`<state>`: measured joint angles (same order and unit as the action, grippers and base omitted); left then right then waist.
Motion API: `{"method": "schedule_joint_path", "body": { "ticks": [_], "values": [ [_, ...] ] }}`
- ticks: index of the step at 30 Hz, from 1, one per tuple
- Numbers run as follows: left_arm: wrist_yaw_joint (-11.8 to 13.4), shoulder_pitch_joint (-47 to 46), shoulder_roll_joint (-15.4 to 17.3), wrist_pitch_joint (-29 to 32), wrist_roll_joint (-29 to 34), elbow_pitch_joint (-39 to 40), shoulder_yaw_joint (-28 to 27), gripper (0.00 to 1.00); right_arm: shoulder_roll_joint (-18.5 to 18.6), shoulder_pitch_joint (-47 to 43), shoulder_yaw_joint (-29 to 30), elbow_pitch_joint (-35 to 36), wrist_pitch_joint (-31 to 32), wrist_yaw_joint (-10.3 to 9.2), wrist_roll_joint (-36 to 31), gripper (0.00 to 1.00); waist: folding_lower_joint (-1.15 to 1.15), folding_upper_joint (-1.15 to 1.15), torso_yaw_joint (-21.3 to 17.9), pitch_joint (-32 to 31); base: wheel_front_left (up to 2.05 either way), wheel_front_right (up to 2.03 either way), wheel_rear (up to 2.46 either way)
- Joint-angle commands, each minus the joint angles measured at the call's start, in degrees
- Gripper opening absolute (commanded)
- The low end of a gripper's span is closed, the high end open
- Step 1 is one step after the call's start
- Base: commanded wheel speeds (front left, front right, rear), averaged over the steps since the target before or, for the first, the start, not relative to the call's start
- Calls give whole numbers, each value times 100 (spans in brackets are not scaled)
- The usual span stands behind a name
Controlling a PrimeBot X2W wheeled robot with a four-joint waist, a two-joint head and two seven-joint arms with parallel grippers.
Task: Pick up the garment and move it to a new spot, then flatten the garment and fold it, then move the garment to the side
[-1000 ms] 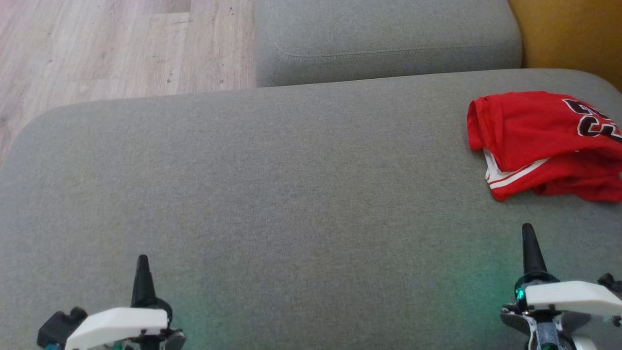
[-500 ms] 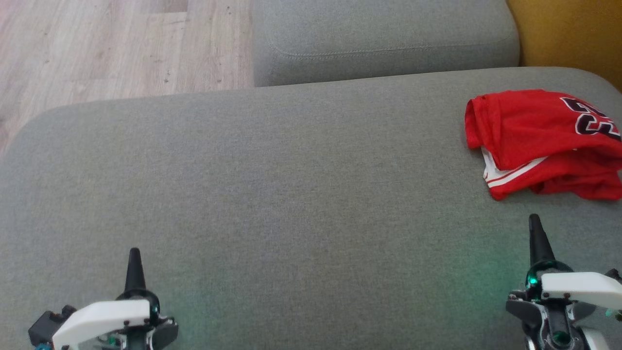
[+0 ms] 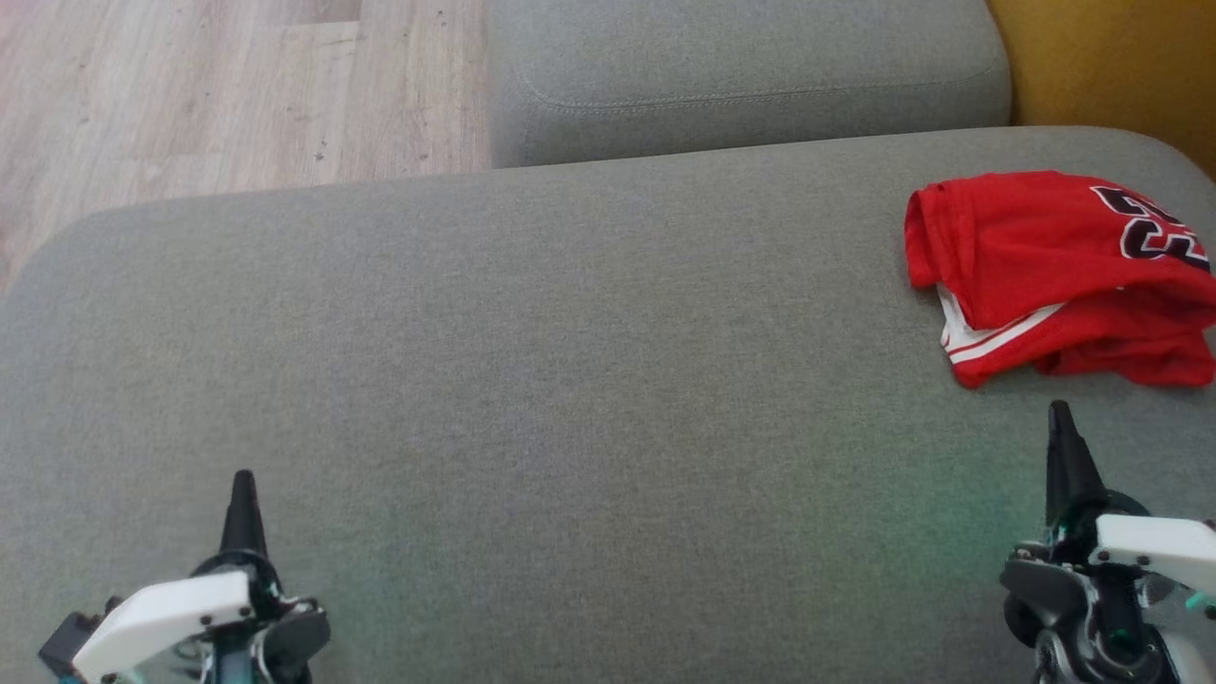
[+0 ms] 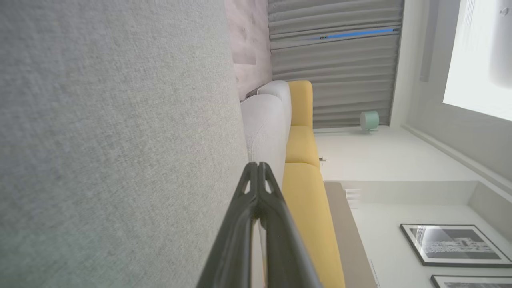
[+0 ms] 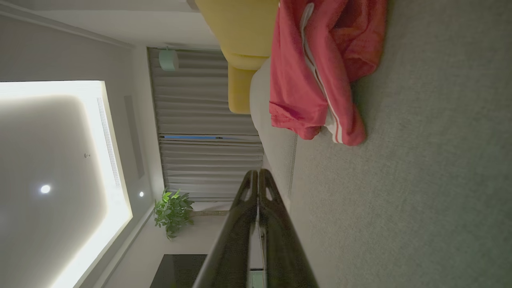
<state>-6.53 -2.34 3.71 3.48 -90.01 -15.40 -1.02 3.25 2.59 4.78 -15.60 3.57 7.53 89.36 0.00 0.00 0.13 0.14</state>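
1. Head view: a wide grey sofa seat [image 3: 570, 380] fills most of the frame. A second grey cushion [image 3: 741, 76] lies beyond its far edge, with pale wooden floor [image 3: 190, 95] at the far left and yellow upholstery [image 3: 1111, 66] at the far right.
2. Jersey: the red sports jersey [image 3: 1035, 256] lies loosely bunched on the far right part of the seat and runs past the right border of the frame. A black, white-outlined number print [image 3: 1145, 228] faces up on its top layer. A white panel with thin red stripes [image 3: 988, 340] shows at its near left corner.
3. Left tool [image 3: 242, 480]: at the lower left, over bare seat fabric and well apart from the jersey. Its two dark fingers are pressed together into a single point and nothing is between them.
4. Right tool [image 3: 1059, 413]: at the lower right, near the jersey's near edge but not touching it. Its fingers are likewise together and empty.
5. Left wrist view: the left tool's [image 4: 258, 166] fingers meet at the tip beside the grey seat surface. Beyond them are a yellow sofa [image 4: 304, 192], grey curtains [image 4: 332, 72] and framed pictures [image 4: 452, 244] on a white wall.
6. Right wrist view: the right tool's [image 5: 258, 173] fingers are closed tip to tip. The jersey [image 5: 304, 80] lies ahead of them on the seat, its white striped trim visible, clear of the fingertips. A potted plant [image 5: 172, 212] stands in the background.
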Motion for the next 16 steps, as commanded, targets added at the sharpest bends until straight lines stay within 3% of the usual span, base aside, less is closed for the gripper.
{"method": "schedule_joint_path", "body": {
  "ticks": [1,16],
  "values": [
    [-60,-333,79,63,-175,153,-266,0,108,306,-61,174,72,-4,211,0,0,0,-4,1,0,0,0],
    [-96,-369,58,145,-378,144,-356,0,89,343,-1,168,152,-4,426,0,0,0,-13,4,0,0,0]
  ]
}}
